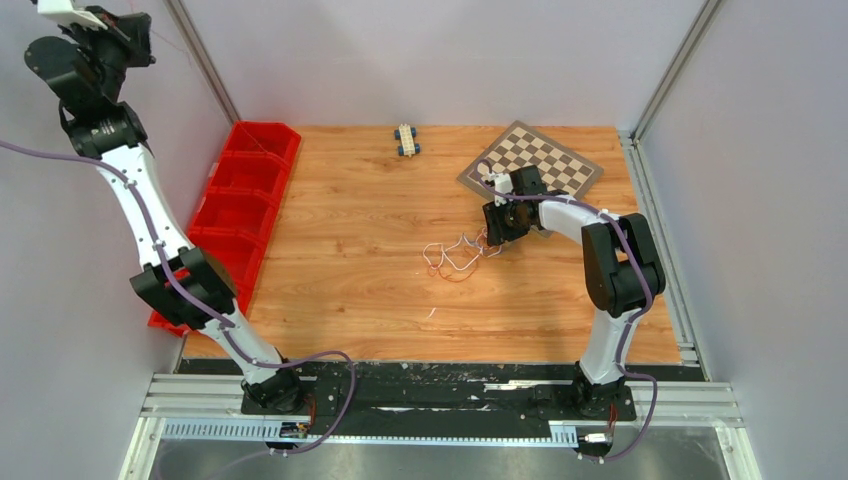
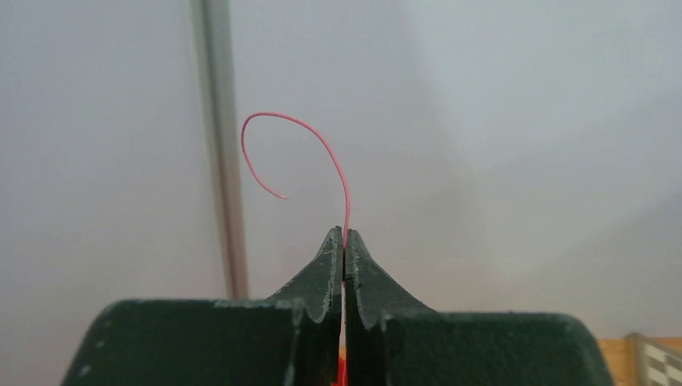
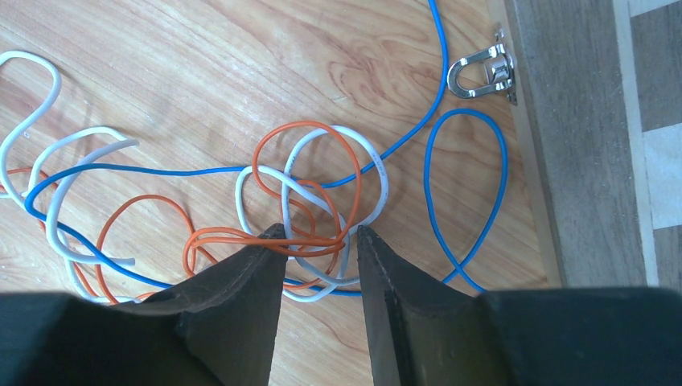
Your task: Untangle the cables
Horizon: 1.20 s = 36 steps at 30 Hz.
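The left hand is pressed together on one thin red wire, held high above the desk, probably to keep that strand clear of the rest. Its free end curls in a springy hook. The other cables lie on the wood-grain desk beside the chessboard (a shiny metal clasp on its edge), in smooth, glossy orange, white and blue loops. The right hand hangs spread, its tips straddling the tightest knot, apparently lining up a pinch.
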Motion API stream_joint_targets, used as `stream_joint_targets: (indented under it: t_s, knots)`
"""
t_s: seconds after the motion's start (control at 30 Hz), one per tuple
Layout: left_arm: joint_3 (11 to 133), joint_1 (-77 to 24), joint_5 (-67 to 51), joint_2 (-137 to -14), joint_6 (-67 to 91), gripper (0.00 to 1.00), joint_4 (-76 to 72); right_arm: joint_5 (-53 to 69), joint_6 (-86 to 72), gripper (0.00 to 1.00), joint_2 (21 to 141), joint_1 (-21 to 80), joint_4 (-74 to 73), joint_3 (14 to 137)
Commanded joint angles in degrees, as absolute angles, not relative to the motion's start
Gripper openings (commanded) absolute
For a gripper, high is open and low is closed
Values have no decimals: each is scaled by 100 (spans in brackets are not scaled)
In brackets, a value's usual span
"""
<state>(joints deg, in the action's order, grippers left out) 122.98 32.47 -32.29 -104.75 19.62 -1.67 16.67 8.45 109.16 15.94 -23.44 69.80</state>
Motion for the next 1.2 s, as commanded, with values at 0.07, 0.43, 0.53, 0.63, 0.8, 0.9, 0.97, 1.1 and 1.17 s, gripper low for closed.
stream_joint_targets:
  t_s: [0.07,0.43,0.53,0.63,0.8,0.9,0.97,1.1,1.17]
  knots:
    - [12972,2705,-4729,-10153,2999,0,-1067,1634,825,41,11150,1614,-2453,7067]
    - [12777,2483,-4394,-10073,2935,0,-984,1670,826,41,11101,1616,-2455,7036]
    - [12546,2479,-4276,-10026,2719,0,-918,1677,835,42,11089,1613,-2452,7035]
    - [12420,2473,-4149,-10022,2457,0,-829,1679,827,42,11092,1615,-2458,7040]
    - [12305,2498,-3886,-10000,2054,0,-682,1662,826,42,11089,1610,-2455,7031]
    - [12184,2544,-3677,-9950,1788,0,-631,1652,826,42,11092,1617,-2453,7030]
    - [12133,2652,-3526,-9947,1698,0,-599,1644,818,42,11098,1613,-2460,7040]
    - [12100,2806,-3301,-9974,1530,0,-502,1643,817,42,11125,1609,-2457,7046]
    - [12069,2883,-3204,-9968,1428,0,-463,1643,817,42,11141,1609,-2455,7050]
